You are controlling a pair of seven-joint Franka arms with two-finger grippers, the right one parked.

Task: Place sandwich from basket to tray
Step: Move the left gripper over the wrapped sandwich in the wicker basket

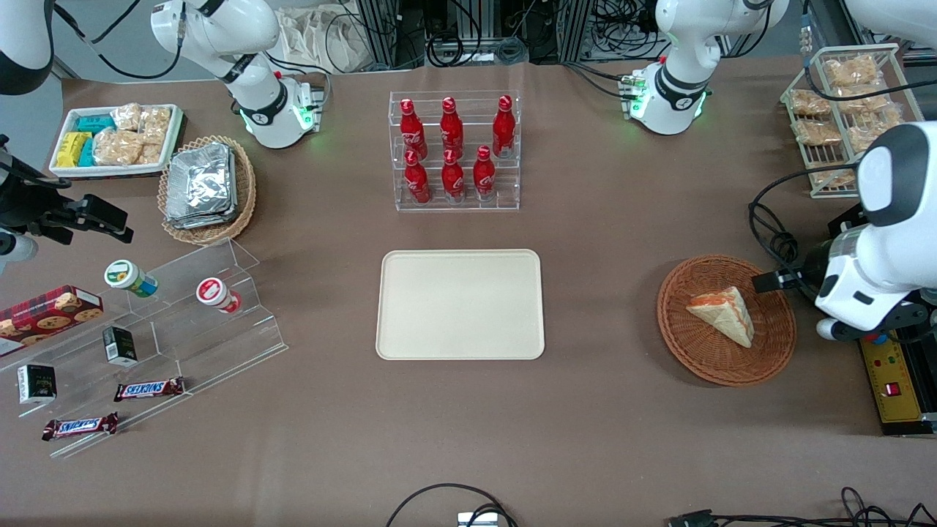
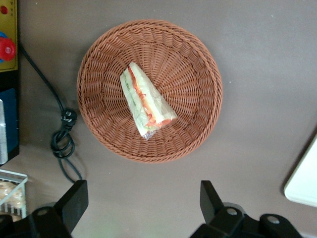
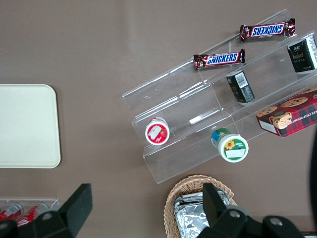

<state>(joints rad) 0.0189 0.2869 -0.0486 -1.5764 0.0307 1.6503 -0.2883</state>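
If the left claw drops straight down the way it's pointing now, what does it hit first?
Probably the sandwich or the basket. The open left claw points down into the basket, at or near the sandwich. Depth is unclear, so one finger might graze the rim.

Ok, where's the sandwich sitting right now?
The sandwich lies in the basket toward the working arm's end of the table, beside the tray; the open tool hovers above, apart from it.

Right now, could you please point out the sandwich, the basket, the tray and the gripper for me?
sandwich [image 2: 146, 101]: left wrist view, filling edge.
basket [image 1: 695, 350]: front view, woven rim.
tray [image 1: 460, 304]: front view, bare middle.
gripper [image 2: 143, 198]: left wrist view, open, midway between fingertips, above the basket.
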